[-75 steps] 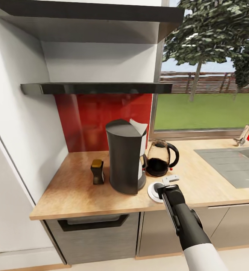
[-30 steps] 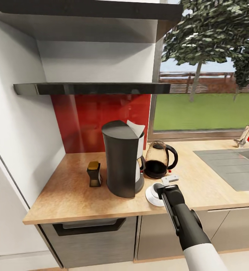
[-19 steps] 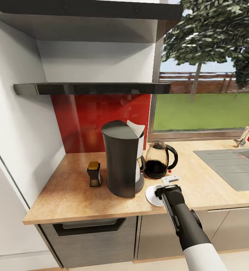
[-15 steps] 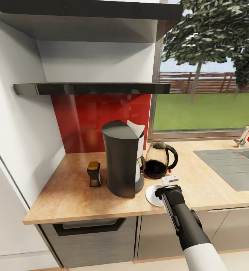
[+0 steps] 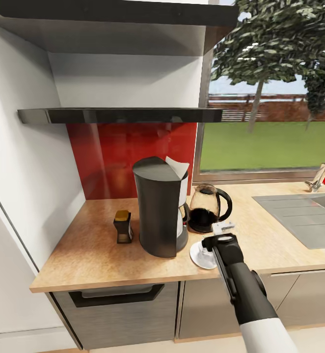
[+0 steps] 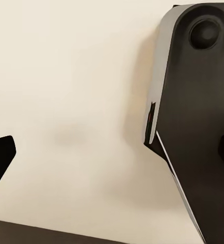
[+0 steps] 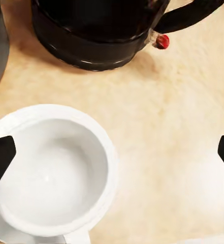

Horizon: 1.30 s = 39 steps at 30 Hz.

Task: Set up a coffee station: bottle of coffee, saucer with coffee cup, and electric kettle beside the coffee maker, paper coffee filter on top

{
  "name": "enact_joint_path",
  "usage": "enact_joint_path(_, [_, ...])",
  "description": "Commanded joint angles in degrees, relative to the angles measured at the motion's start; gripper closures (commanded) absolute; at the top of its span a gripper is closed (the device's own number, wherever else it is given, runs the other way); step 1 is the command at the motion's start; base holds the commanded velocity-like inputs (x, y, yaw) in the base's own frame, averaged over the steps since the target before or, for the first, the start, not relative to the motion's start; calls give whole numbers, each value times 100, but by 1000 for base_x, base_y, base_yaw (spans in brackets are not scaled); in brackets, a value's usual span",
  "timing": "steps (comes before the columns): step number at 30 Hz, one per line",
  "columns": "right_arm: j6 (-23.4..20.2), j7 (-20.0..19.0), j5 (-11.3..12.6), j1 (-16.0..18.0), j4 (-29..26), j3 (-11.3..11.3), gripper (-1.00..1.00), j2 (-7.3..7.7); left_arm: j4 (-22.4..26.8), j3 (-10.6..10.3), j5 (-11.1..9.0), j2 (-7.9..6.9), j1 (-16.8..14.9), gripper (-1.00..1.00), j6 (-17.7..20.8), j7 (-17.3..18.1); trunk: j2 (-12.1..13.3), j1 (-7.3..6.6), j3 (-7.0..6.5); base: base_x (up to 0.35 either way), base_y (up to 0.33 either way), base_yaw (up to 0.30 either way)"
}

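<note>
Head view: the right gripper [image 5: 223,228] hangs at centre frame, jaws apart and empty, the coffee cup [image 5: 202,251] and saucer [image 5: 196,257] just lower left beside the coffee maker [image 5: 160,213] on the table [image 5: 94,250]. Right wrist view: cup seated in saucer, lower left; the electric kettle [image 7: 99,30] base above. Left wrist view: left jaws' state unclear

White coffee cup [image 7: 53,175] sits upright on the saucer [image 5: 198,257], near the electric kettle [image 5: 206,208].
</note>
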<state>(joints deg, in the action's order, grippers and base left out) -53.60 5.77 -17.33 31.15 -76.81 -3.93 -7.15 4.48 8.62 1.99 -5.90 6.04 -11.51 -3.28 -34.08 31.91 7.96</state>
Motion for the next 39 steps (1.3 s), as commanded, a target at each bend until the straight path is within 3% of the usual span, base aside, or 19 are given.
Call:
enact_joint_path(1, [-21, 58, 53, 5, -151, -10, -100, -2, 9, 31, 21, 3, 2, -100, -9, -6, -7, 2, 9, 0, 0, 0])
enact_joint_path(5, [-19, 46, 67, 10, -750, -16, -100, -5, 9, 28, 21, 2, 2, -100, -9, -6, -7, 2, 9, 0, 0, 0])
enact_joint_path(8, [-12, 40, 76, 13, -836, -12, -100, -6, 9, 31, 21, 2, 2, -100, -9, -6, -7, 2, 9, 0, 0, 0])
enact_joint_path(16, [-1, 39, 81, 5, -820, -3, -100, 3, 9, 26, 21, -7, 2, -100, -9, -5, -7, 2, 9, 0, 0, -45])
enact_joint_path(37, [4, 46, 65, -7, -799, 29, -100, 44, 9, 26, 21, -7, 2, -100, -9, -6, -7, 2, 9, -143, -55, -292])
enact_joint_path(39, [179, 51, 59, -23, -713, 92, -100, 72, 9, 26, 21, -7, 2, -100, -10, -6, -7, 2, 9, -3, -1, -300])
